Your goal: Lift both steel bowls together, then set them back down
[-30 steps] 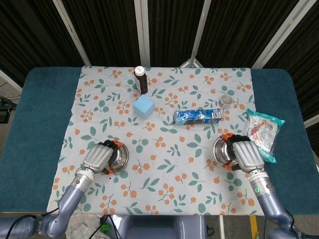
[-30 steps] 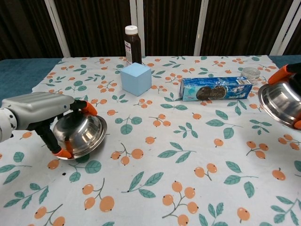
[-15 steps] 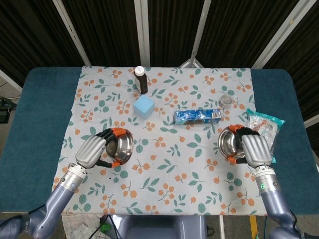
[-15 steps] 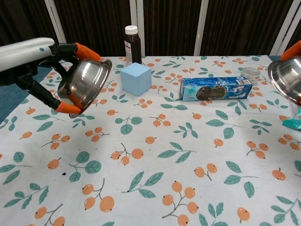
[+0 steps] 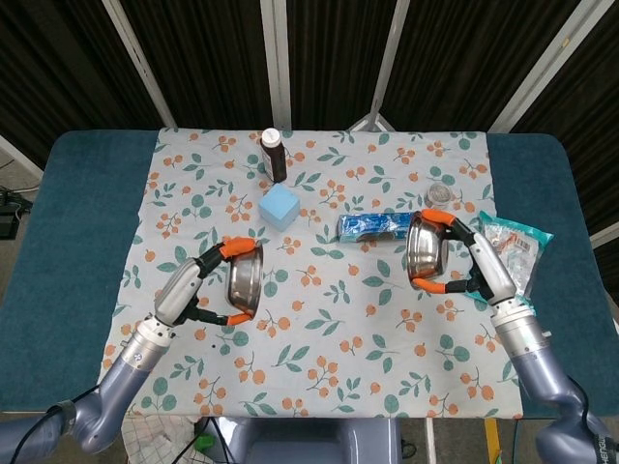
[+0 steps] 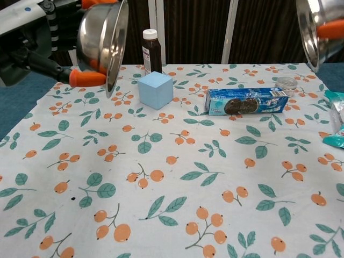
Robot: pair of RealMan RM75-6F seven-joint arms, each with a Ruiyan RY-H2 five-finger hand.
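Both steel bowls are in the air, tipped on edge above the flowered cloth. My left hand [image 5: 193, 290] grips the left bowl [image 5: 245, 280] by its rim; in the chest view that bowl [image 6: 102, 40] is high at the upper left, held by the same hand [image 6: 51, 37]. My right hand [image 5: 481, 266] grips the right bowl [image 5: 423, 251], which shows only as a cut-off edge [image 6: 313, 29] at the chest view's top right corner, with an orange fingertip on it.
On the cloth [image 5: 319, 319] stand a dark bottle [image 5: 275, 155], a blue cube [image 5: 280, 207], a blue biscuit packet [image 5: 382, 226] and a small clear jar [image 5: 442, 195]. A crinkly snack bag [image 5: 517, 251] lies beside my right hand, at the cloth's right edge.
Both hands have risen with their bowls, from near the cloth to well above it. The bowls have tipped further onto their edges and moved slightly inward.
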